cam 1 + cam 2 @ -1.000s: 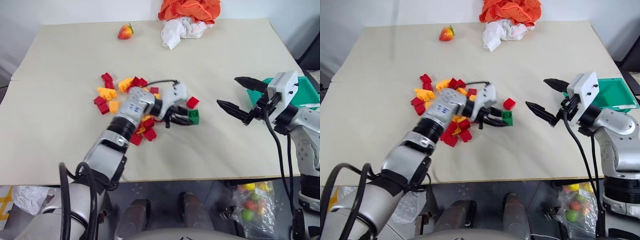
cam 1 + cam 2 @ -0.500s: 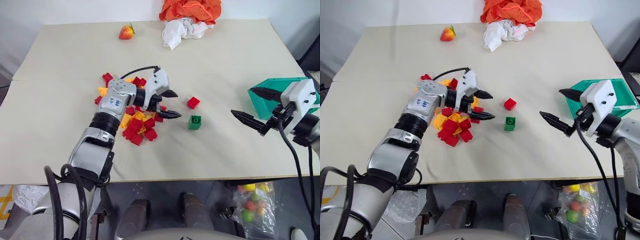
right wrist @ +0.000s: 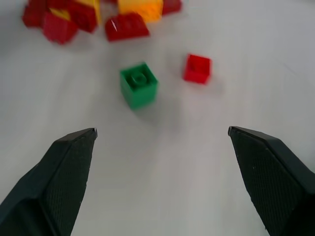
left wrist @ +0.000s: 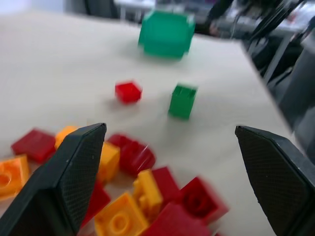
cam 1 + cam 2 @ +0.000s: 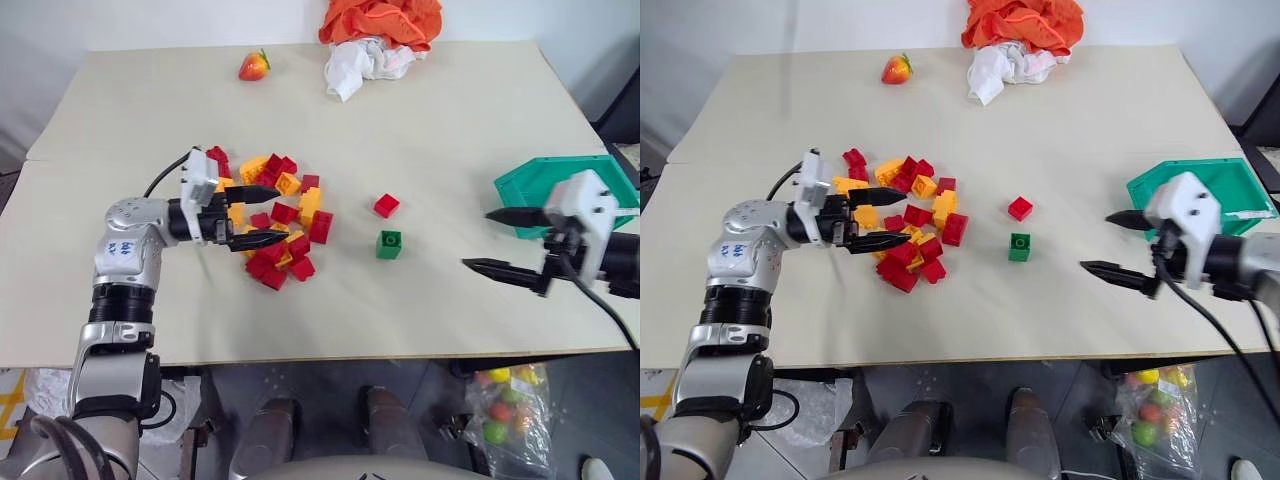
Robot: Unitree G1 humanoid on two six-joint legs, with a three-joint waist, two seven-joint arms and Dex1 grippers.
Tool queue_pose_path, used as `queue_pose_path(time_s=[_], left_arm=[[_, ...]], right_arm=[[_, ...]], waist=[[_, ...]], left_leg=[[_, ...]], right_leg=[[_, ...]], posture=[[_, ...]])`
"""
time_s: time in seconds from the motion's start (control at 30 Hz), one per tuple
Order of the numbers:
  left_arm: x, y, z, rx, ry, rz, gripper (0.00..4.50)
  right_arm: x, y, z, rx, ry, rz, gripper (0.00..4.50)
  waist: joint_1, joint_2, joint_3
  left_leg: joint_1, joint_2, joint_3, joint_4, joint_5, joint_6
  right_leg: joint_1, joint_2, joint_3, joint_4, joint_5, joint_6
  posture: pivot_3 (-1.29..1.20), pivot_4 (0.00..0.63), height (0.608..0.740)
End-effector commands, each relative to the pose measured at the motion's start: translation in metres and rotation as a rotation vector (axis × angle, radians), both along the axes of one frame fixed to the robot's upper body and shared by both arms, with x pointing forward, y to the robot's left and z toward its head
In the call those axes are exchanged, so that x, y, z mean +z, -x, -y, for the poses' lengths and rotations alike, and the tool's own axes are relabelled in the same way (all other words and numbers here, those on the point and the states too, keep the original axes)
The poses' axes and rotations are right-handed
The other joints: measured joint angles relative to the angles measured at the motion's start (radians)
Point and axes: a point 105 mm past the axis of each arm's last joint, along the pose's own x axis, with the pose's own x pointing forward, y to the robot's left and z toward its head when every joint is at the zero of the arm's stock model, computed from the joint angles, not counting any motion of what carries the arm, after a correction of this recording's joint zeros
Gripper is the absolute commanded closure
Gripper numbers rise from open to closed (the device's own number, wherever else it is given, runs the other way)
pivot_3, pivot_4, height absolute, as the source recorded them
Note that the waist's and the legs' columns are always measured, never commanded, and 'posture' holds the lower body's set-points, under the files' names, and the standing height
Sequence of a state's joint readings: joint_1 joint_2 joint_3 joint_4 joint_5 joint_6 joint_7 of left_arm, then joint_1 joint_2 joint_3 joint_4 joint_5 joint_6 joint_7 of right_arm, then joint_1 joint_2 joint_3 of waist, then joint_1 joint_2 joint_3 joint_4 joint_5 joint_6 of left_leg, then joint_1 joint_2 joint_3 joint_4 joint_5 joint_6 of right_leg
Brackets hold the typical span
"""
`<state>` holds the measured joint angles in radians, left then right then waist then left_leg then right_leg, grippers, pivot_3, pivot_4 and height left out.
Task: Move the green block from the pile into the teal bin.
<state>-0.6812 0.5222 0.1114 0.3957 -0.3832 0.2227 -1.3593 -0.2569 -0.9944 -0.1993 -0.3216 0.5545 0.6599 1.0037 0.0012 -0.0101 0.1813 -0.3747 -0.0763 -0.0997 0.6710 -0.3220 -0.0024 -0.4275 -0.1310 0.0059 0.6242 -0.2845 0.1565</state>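
Observation:
The green block (image 5: 389, 244) stands alone on the table, hollow side up, to the right of the pile (image 5: 305, 205) of red and yellow-orange bricks. My left gripper (image 5: 283, 212) hangs open over the pile's left part, pointing right toward the block, with nothing between its fingers. On the right, my right gripper (image 5: 476, 239) is open and empty too, pointing left at the block from a hand's width away. The teal bin (image 5: 540, 180) sits at the table's right edge just behind the right gripper. In the right wrist view the green block (image 3: 139, 84) lies ahead between the fingers.
A lone red brick (image 5: 386, 206) lies just behind the green block. A strawberry (image 5: 251, 65) and a heap of orange and white cloth (image 5: 375, 35) sit at the far edge. A bag of coloured balls (image 5: 505, 405) lies on the floor below the front right edge.
My left gripper let go of the green block, opened wide and drew back left over the pile. The block stays on the table. My right gripper sank and drew back to the right.

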Motion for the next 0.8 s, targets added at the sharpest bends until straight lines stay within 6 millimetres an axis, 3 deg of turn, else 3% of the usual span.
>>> queue_pose_path(time_s=[0.03,0.13,0.37,0.47,0.7,0.8], left_arm=[[0.006,0.016,-0.008,-0.029,0.015,0.058,0.04],[-0.002,0.026,-0.011,-0.037,-0.006,0.057,0.04],[-0.002,0.027,-0.011,0.016,-0.002,0.069,0.04],[0.0,0.027,-0.011,0.026,0.003,0.073,0.0],[0.001,0.027,-0.01,0.025,0.007,0.08,0.0],[0.004,0.021,-0.003,0.027,0.012,0.107,0.0]], right_arm=[[-0.013,-0.018,-0.019,0.027,-0.022,-0.001,0.0],[-0.035,-0.04,-0.036,0.055,-0.018,-0.023,0.0],[-0.051,-0.072,-0.063,0.096,-0.05,-0.03,0.0],[-0.045,-0.074,-0.069,0.102,-0.082,-0.012,0.65],[-0.037,-0.065,-0.063,0.061,-0.11,0.022,3.02],[-0.021,-0.061,-0.058,0.018,-0.116,0.093,3.0]], waist=[[-0.004,0.0,0.0],[-0.009,0.0,0.0],[-0.002,0.0,0.0],[-0.005,0.0,0.0],[-0.004,0.0,0.0],[-0.003,0.0,0.0]], left_leg=[[0.0,0.0,0.0,0.0,0.0,0.0],[0.0,0.001,0.001,0.0,0.0,0.0],[0.0,0.0,0.0,-0.001,0.0,0.0],[0.0,0.0,0.0,-0.003,0.0,0.0],[0.0,0.001,0.0,-0.004,0.0,0.0],[0.0,0.0,0.0,-0.004,0.0,0.0]], right_leg=[[0.0,0.0,0.0,0.0,0.0,0.0],[0.0,0.0,0.001,-0.001,0.0,0.0],[-0.001,0.0,0.0,-0.001,0.0,-0.001],[-0.001,0.0,-0.001,0.001,0.0,-0.001],[-0.001,0.0,-0.001,0.0,0.0,-0.001],[-0.001,0.0,-0.001,0.0,0.0,-0.001]], posture=[[0.0,0.15,0.74],[0.0,0.15,0.74],[0.0,0.15,0.74],[0.0,0.15,0.74],[0.0,0.15,0.74],[0.0,0.15,0.74]])
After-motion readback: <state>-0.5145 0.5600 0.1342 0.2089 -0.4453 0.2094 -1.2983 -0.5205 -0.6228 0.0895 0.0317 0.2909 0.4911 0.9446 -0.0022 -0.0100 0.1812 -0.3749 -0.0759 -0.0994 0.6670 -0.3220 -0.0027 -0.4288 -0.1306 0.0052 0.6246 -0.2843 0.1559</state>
